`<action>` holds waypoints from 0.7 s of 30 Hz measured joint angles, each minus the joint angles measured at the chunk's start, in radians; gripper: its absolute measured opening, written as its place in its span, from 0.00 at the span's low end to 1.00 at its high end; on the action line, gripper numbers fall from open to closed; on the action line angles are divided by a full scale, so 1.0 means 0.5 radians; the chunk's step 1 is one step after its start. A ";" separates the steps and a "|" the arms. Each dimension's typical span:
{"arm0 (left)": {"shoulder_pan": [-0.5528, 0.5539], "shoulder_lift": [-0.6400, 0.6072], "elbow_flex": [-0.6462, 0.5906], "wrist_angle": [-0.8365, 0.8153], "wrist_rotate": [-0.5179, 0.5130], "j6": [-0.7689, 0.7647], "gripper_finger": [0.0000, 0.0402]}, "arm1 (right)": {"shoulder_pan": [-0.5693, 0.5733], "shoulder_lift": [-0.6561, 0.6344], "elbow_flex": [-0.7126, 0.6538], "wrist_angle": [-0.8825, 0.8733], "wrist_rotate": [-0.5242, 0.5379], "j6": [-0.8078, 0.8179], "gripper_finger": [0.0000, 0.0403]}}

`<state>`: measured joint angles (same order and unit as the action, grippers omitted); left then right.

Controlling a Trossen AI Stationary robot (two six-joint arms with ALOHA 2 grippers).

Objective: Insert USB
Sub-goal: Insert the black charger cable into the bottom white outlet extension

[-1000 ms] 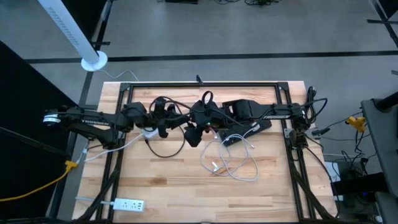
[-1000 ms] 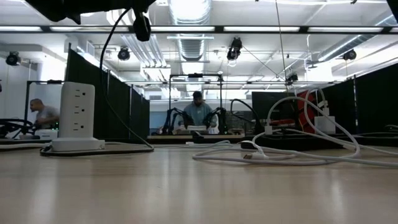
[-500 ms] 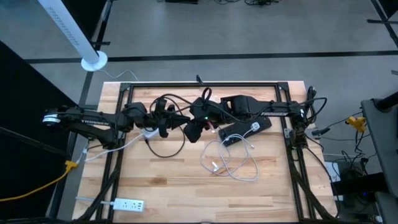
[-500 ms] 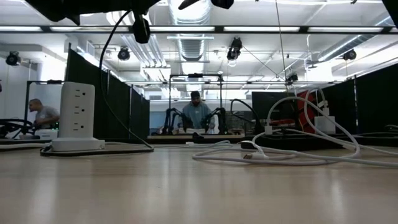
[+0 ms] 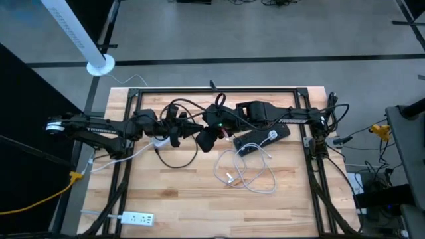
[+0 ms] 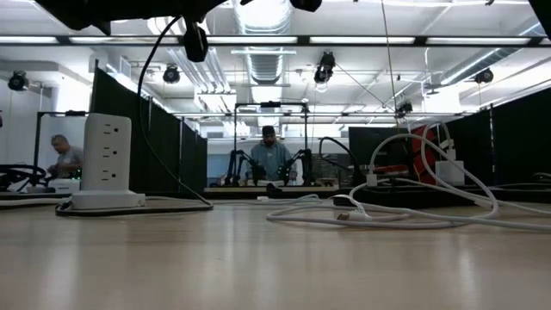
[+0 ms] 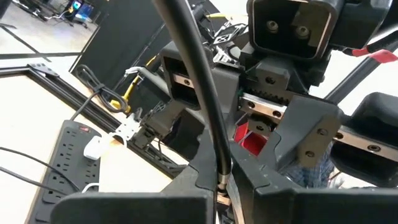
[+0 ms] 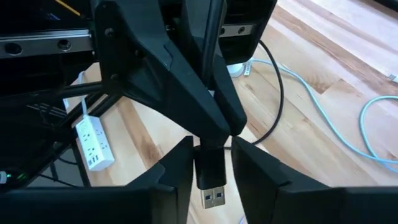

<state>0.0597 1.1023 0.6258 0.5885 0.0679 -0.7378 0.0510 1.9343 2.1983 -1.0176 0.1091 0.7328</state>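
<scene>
The right gripper (image 8: 211,169) has its fingers nearly closed around the black USB plug (image 8: 210,177), metal tip free. The left gripper (image 7: 219,180), fully closed, pinches the black cable (image 7: 193,81) just behind it. Both meet above the tabletop's far middle. The black power strip (image 5: 261,139) lies beside, toward the right edge. I think the right should grip squarely before the left releases
</scene>
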 joint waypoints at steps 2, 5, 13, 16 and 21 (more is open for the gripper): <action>-0.002 0.000 0.000 -0.004 0.002 0.017 0.00 | -0.004 0.000 0.000 0.006 -0.026 -0.011 0.18; -0.014 0.000 0.000 -0.004 0.018 0.046 0.00 | -0.007 0.000 0.000 0.010 -0.063 -0.021 0.15; -0.044 -0.002 0.000 -0.035 0.051 0.097 0.00 | -0.052 -0.001 0.000 -0.002 -0.288 0.006 0.23; -0.051 -0.002 0.000 -0.050 0.053 0.112 0.00 | -0.066 -0.001 0.000 -0.008 -0.332 0.012 0.28; -0.067 0.015 0.000 -0.062 0.051 0.114 0.00 | -0.081 0.009 0.000 -0.014 -0.438 0.036 0.33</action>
<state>0.0261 1.1096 0.6258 0.5576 0.0937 -0.6809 0.0107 1.9388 2.1983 -1.0247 -0.1097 0.7508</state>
